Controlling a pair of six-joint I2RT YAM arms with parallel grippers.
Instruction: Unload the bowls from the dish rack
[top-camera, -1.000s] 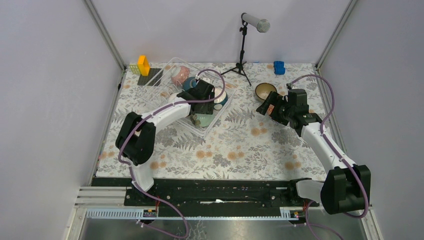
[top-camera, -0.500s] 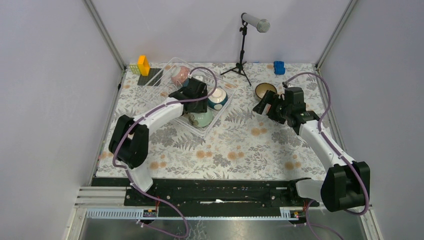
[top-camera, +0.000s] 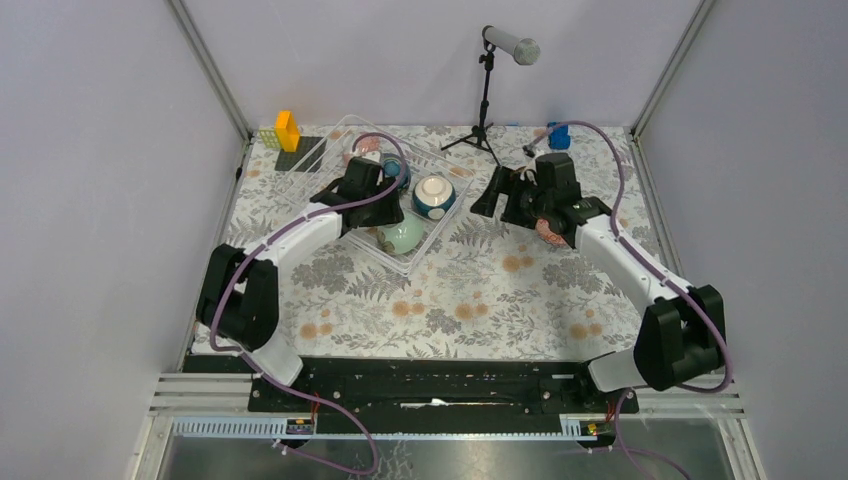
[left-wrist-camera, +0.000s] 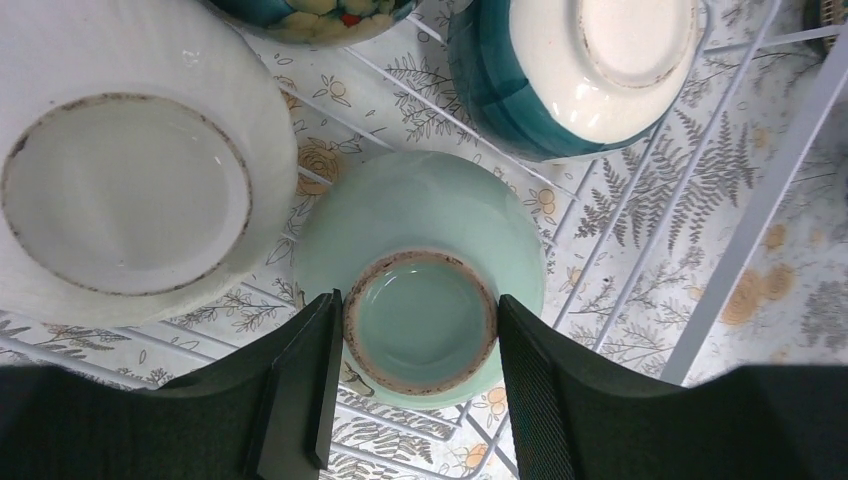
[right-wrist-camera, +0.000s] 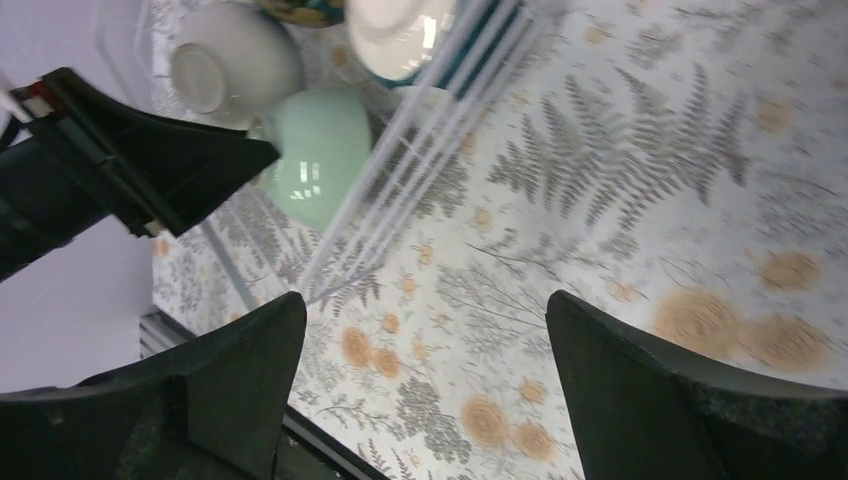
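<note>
The clear dish rack (top-camera: 420, 260) stands at the back left with bowls in it. A pale green bowl (left-wrist-camera: 430, 210) lies upside down, and my left gripper (left-wrist-camera: 418, 300) is shut on its foot ring, a pad against each side. A white bowl (left-wrist-camera: 120, 190) lies to its left and a teal bowl (left-wrist-camera: 570, 70) above it. From above, my left gripper (top-camera: 388, 225) is over the rack by the green bowl (top-camera: 405, 237), with the teal bowl (top-camera: 433, 195) and a pink bowl (top-camera: 365, 145) behind it. My right gripper (top-camera: 490, 200) hangs open and empty just right of the rack.
A reddish patterned bowl (top-camera: 550, 232) shows on the cloth under my right arm. A microphone stand (top-camera: 485, 100) is at the back centre and a blue object (top-camera: 558, 135) at the back right. An orange block (top-camera: 287, 130) and a black mat (top-camera: 300, 152) are at the back left corner.
My left gripper narrowed onto the green bowl's foot and its arm drew back to the left. My right arm swung left toward the rack, covering the brown bowl.
</note>
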